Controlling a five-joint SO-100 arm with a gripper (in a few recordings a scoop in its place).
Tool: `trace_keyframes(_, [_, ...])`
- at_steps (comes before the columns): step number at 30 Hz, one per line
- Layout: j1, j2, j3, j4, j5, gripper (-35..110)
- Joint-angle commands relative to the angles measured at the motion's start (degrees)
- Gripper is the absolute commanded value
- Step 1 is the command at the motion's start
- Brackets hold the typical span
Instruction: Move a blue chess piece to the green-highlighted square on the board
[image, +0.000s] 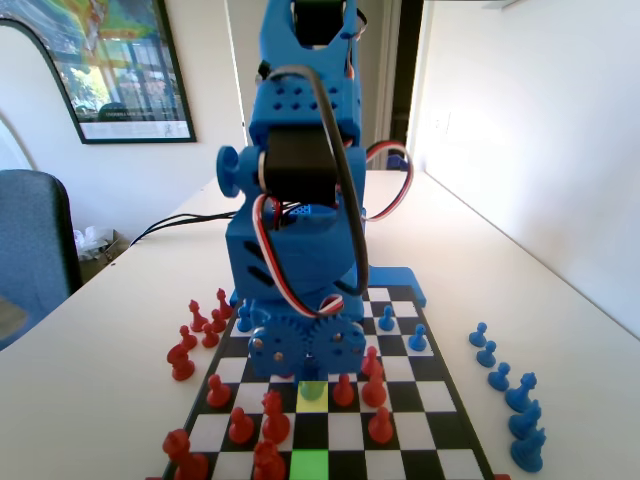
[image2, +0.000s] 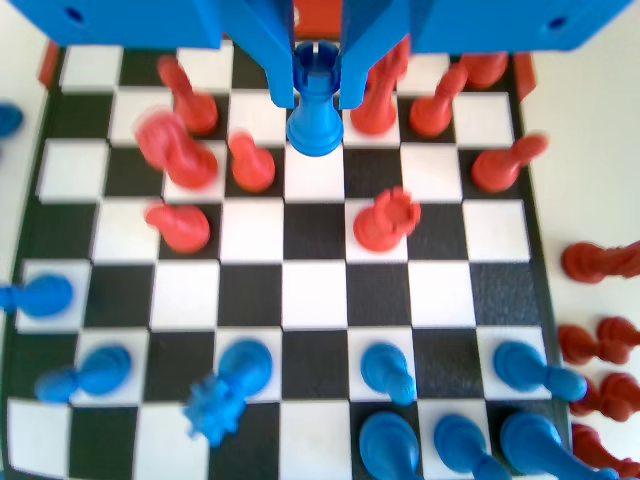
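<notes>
Gripping a small blue plastic chess piece (image2: 316, 110) w/ a notched, castle-like top (looks like a rook, not a ball-headed pawn), the blue two-finger hand (image2: 317, 85) has a jaw closed on either side of its head. Piece hangs upright, long axis vertical, top up between the jaws, flared base down, and seems to sit just above the flat black-and-white checkered board w/ blue plastic edge (image2: 315, 300); contact w/ the board can't be told. Carried low among the red pieces close on both sides of the hand. In fixed view the hand (image: 308, 375) sits over a yellow-tinted square (image: 312, 392); bright green-highlighted square (image: 309, 465) lies further out past the fingertips, same file, not yet reached.
</notes>
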Motion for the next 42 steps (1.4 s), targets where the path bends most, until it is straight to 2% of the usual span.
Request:
trace_keyframes(1, [-0.5, 1.1, -9.0, 1.8, 1.1, 1])
trace_keyframes(14, [-0.4, -9.8, -21.1, 2.1, 3.3, 1])
trace_keyframes(42, [-0.3, -12.8, -21.1, -3.2, 3.3, 1])
